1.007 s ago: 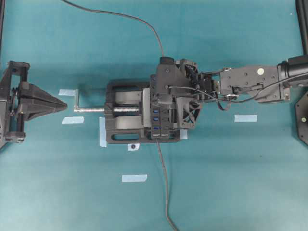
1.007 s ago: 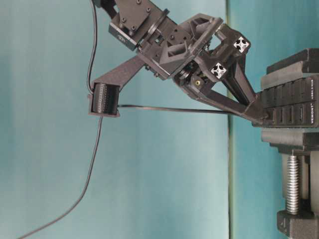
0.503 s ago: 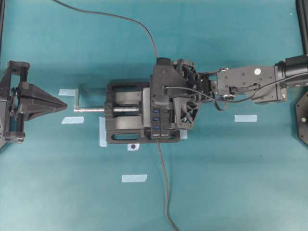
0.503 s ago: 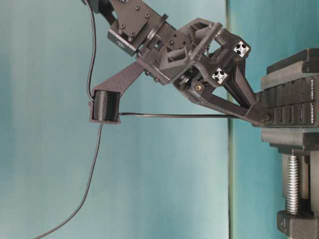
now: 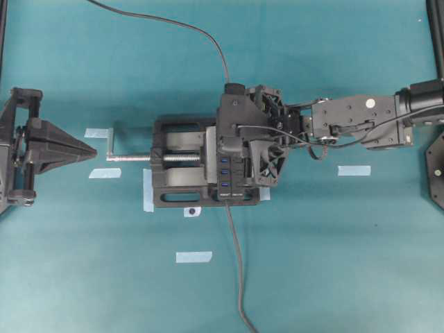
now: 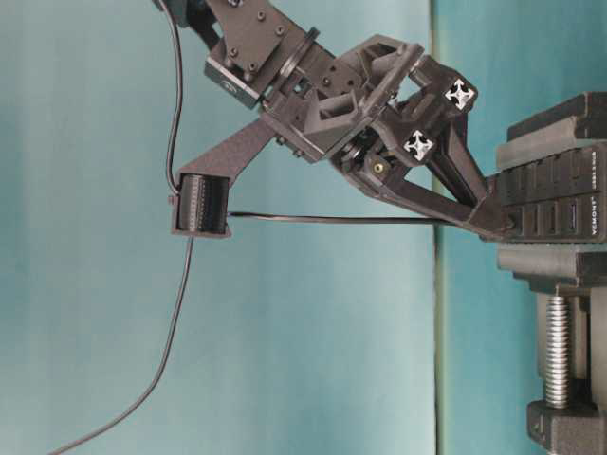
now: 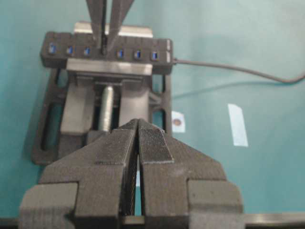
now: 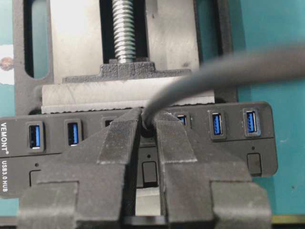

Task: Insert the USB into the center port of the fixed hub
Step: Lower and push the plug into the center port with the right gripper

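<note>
The fixed hub is a black strip with blue ports, clamped in a vise. It also shows in the left wrist view and the right wrist view. My right gripper is shut on the USB, a black plug whose cable runs off up and to the right. The plug sits at the hub's face at the middle of the port row. The center port is hidden behind the plug and fingertips. My left gripper is shut and empty, far left of the vise.
The black vise with its silver screw holds the hub. The hub's own cable runs toward the near edge. The USB's cable trails to the far edge. Tape marks lie on the teal mat.
My right gripper has edged a little toward the hub and tilted slightly, with the plug still in it. The cable behind it has shifted. The left arm has not moved.
</note>
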Robot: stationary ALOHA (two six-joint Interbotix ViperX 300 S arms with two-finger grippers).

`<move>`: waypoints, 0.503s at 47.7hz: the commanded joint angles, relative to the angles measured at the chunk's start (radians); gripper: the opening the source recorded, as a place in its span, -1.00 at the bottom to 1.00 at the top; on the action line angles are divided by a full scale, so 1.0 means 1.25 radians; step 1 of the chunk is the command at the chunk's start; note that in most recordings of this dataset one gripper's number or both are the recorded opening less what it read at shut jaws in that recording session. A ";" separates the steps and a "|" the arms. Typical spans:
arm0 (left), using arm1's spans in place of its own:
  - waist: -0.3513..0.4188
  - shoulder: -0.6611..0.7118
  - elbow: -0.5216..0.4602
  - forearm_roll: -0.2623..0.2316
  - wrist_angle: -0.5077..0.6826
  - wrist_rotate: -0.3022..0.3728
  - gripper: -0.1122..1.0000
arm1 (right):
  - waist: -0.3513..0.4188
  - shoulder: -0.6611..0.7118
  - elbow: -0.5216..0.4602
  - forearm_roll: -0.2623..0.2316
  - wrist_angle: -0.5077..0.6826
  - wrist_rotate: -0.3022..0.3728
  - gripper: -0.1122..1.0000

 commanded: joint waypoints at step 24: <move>0.001 0.002 -0.005 0.000 -0.009 -0.011 -0.80 | 0.002 -0.022 -0.038 0.001 -0.010 0.007 0.67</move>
